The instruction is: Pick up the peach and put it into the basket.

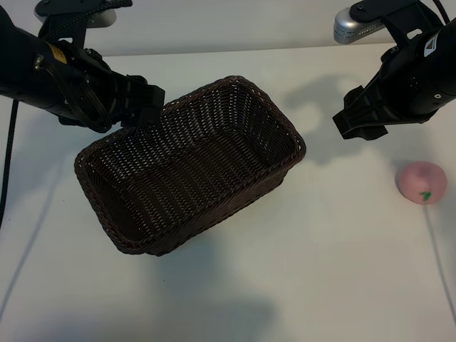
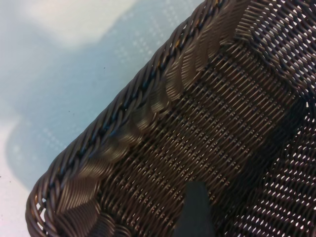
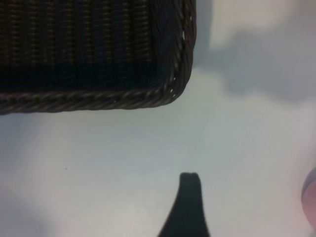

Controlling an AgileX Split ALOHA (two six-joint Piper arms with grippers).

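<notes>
The dark-brown woven basket (image 1: 203,92) lies slantwise in the middle of the table. The pale-pink peach (image 1: 422,182) rests on the table at the far right, well apart from the basket, and only its edge (image 3: 311,197) shows in the right wrist view. My left gripper (image 1: 151,103) hovers open at the basket's far left rim; one finger (image 2: 196,210) shows over the woven inside (image 2: 197,123). My right gripper (image 1: 360,125) hangs open above bare table between the basket's right end and the peach, holding nothing. One of its fingers (image 3: 190,202) shows over the table near the basket's corner (image 3: 168,94).
The white table (image 1: 320,271) stretches in front of the basket and around the peach. A faint grey line runs along the table's right side below the peach. A dark cable (image 1: 8,164) hangs at the left edge.
</notes>
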